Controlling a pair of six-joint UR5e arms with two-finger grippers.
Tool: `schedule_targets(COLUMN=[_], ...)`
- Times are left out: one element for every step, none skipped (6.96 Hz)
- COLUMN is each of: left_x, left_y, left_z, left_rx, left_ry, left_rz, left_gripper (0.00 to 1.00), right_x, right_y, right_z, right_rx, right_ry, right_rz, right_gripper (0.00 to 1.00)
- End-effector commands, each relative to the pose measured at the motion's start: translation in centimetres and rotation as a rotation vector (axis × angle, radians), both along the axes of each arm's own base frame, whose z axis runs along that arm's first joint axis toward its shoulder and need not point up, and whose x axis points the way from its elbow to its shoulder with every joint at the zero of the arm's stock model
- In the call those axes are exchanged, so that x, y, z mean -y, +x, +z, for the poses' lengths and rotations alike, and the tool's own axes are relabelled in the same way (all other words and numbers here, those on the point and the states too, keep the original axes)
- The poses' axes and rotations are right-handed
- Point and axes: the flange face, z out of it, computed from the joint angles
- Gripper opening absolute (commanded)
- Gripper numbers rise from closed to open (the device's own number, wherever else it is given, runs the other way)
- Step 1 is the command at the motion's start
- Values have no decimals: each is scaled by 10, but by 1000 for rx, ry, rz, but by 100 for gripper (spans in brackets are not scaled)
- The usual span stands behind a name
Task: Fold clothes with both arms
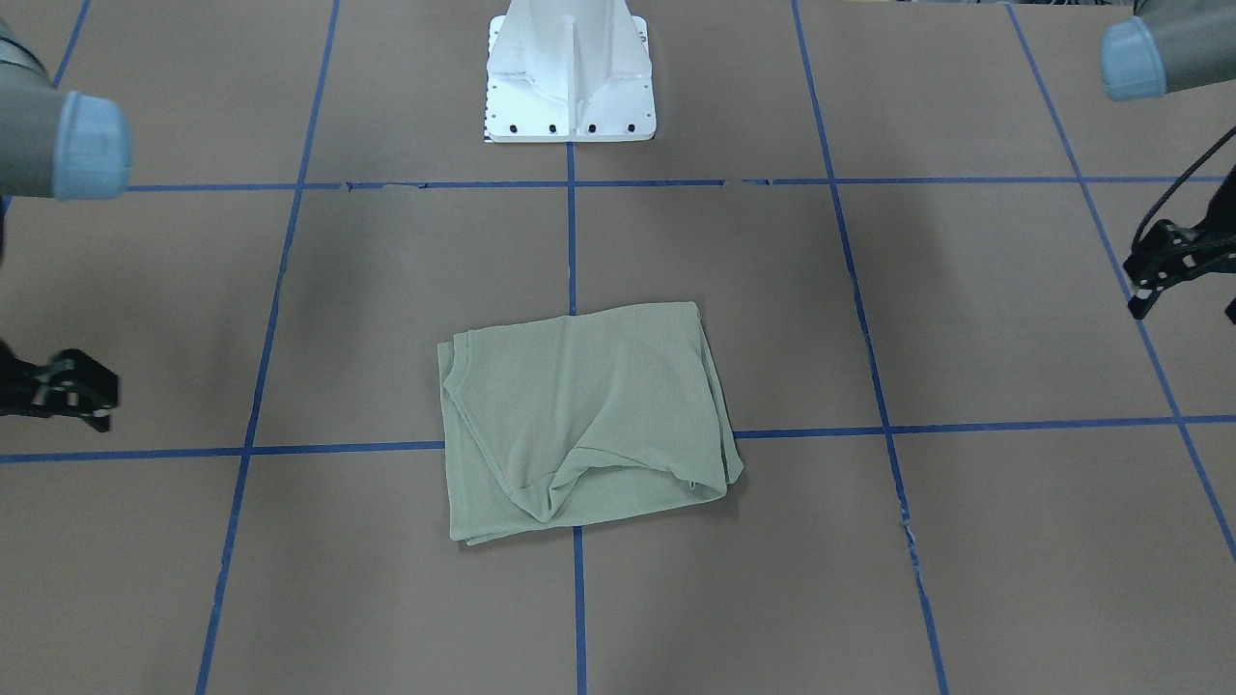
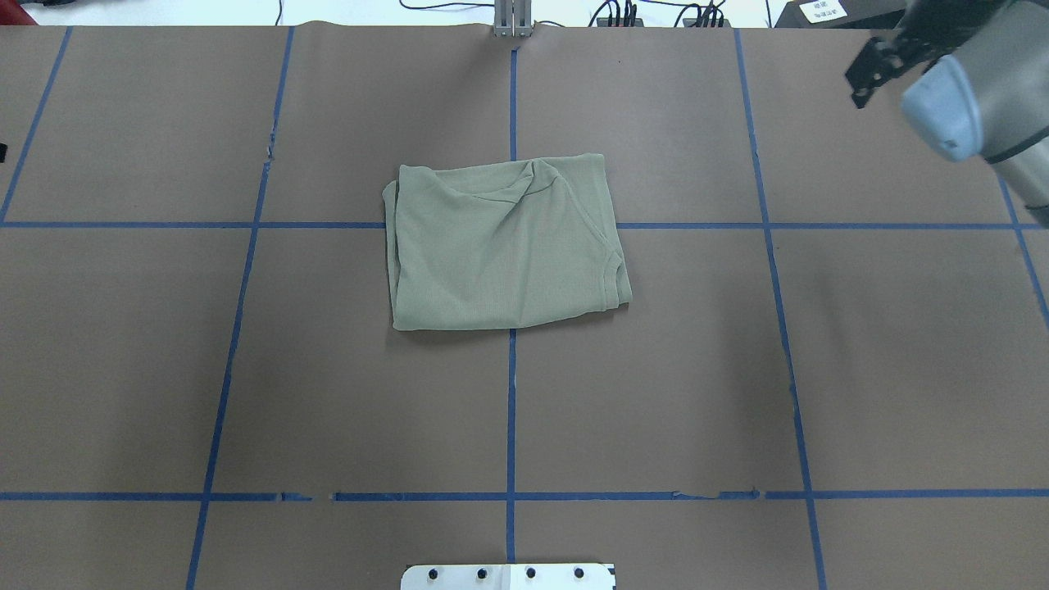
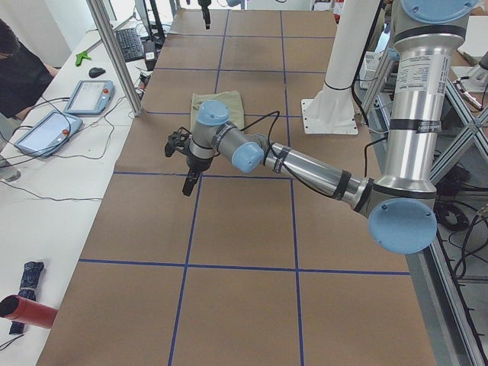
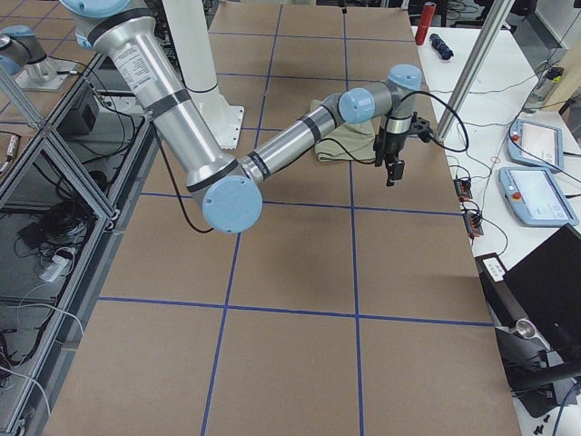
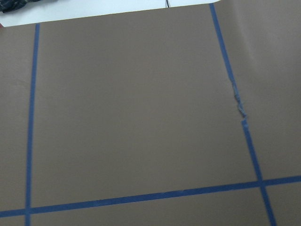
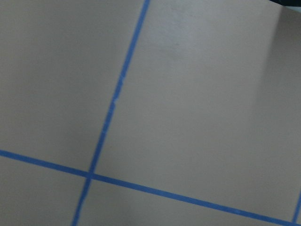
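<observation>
The sage-green shirt lies folded at the centre of the desk, the job apparently done, the left gripper and right gripper empty, well clear, their fingers spread wide.

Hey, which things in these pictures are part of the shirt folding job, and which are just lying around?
Part of the job:
- the green shirt, folded on the table
- the left arm
- the right arm

Just lying about:
- the white pedestal
- a tablet
- a keyboard
- a mouse
- a red tube
</observation>
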Motion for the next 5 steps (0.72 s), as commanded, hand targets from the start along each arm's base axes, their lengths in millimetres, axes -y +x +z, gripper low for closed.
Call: schedule_targets(left_x=[1,1,1,3,6], left_y=[-71,-75,-81,-104,-108], left_z=[54,63,60,79,120], left_rx=[98,73,68,69,70], left_ry=[34,42,62,64,8], left_rz=[168,204,193,148,139], left_gripper=[100,100,100,100,100], right_x=[-32,-47,-49,-54,-69], right_y=[97,114,113,116,122], right_z=[96,127,145,160,185], right_rx=[-12,-21,-27,-31,-29], right_ry=[30,26,-6,-16,-1], right_rz=[-113,-153,-153,-138,-129], right_gripper=[100,100,100,100,100])
